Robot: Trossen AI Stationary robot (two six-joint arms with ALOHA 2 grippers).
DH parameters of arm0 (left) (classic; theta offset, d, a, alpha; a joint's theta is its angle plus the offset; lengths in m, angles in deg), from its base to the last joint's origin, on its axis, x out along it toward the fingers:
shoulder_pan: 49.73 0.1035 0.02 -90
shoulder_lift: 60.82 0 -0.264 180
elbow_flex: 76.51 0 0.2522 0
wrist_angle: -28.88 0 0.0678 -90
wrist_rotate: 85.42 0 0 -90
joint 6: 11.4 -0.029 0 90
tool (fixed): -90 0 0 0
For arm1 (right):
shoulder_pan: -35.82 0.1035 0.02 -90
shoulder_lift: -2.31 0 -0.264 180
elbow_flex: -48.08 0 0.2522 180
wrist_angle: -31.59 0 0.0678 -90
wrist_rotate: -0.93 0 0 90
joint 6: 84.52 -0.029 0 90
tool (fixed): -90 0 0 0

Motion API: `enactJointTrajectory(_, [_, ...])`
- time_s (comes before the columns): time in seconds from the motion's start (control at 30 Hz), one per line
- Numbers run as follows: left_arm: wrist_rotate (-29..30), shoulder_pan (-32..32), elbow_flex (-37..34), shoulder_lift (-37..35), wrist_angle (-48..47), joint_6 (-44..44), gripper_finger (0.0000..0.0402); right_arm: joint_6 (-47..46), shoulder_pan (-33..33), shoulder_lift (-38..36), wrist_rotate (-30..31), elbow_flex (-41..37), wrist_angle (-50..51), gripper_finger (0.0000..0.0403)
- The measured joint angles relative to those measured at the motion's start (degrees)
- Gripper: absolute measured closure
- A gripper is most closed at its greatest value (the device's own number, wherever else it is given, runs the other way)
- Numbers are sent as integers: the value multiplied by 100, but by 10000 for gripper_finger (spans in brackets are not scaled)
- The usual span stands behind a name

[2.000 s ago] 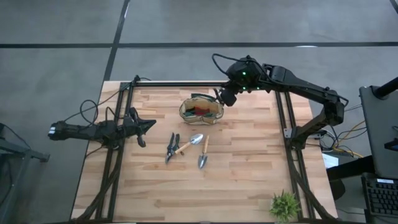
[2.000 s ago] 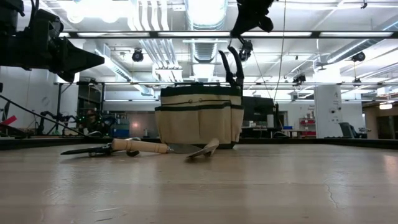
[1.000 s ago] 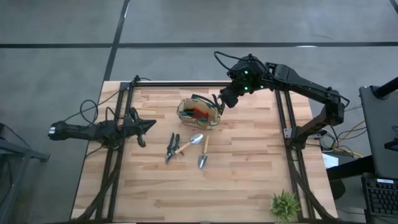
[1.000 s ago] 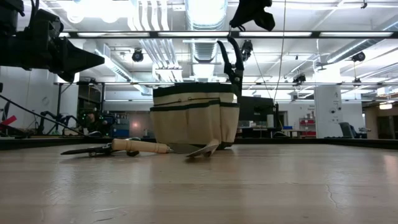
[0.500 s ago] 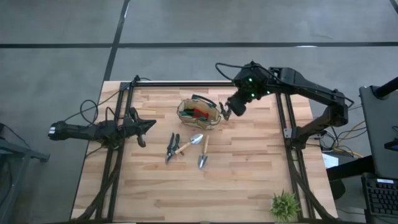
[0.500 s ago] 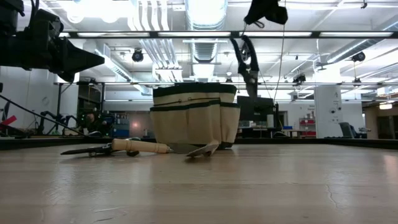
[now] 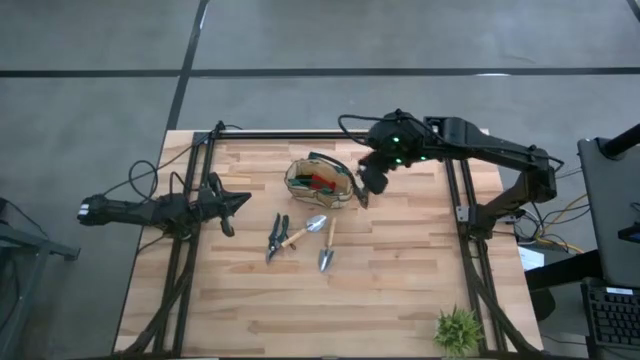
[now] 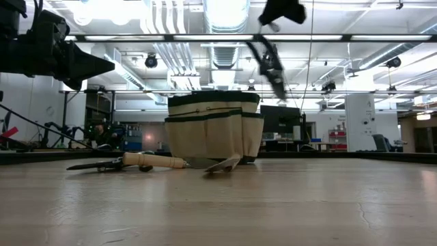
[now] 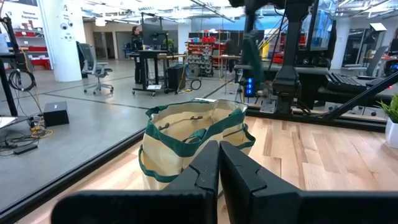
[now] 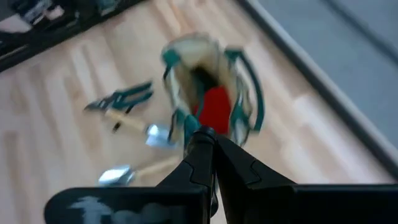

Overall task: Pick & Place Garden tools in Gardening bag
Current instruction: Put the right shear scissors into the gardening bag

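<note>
The tan gardening bag (image 7: 322, 181) with green trim stands on its base at the table's far middle, a red item (image 10: 214, 107) inside it. My right gripper (image 7: 368, 182) is shut on dark pruning shears (image 8: 270, 65), just off the bag's right side and above rim height. A second pair of shears (image 7: 276, 236) and two wooden-handled trowels (image 7: 305, 231) (image 7: 328, 248) lie flat on the table in front of the bag. My left gripper (image 7: 240, 203) is shut and empty at the table's left, pointing toward the bag (image 9: 193, 140). My right gripper holds the pruning shears by their upper end (image 8: 258, 42), coming from above. Which part the fingers are on is blurred and cannot be told. The shears hang below the gripper, tilted, clear of both bag and table.
A small green plant (image 7: 457, 330) stands at the near right corner. Dark frame rails (image 7: 455, 200) run along the left, right and far sides of the table. Bare wood (image 7: 400, 270) lies in front of and right of the tools.
My right gripper has carried the shears from over the bag's right rim toward the table's right and near edges. The shears now hang beside the bag and have swung from nearly upright to tilted. The bag has shifted slightly left and turned a little; the other tools have kept still.
</note>
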Motion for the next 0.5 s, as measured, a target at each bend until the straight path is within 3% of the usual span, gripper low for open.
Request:
enactJointTrajectory(0.23, [-2,0,0,0,0,0,384,1071,-166,278,549,0,-498,394])
enactJointTrajectory(0.5, [0,-1,-2,0,0,1,385,1213,-57,401,515,-18,-492,394])
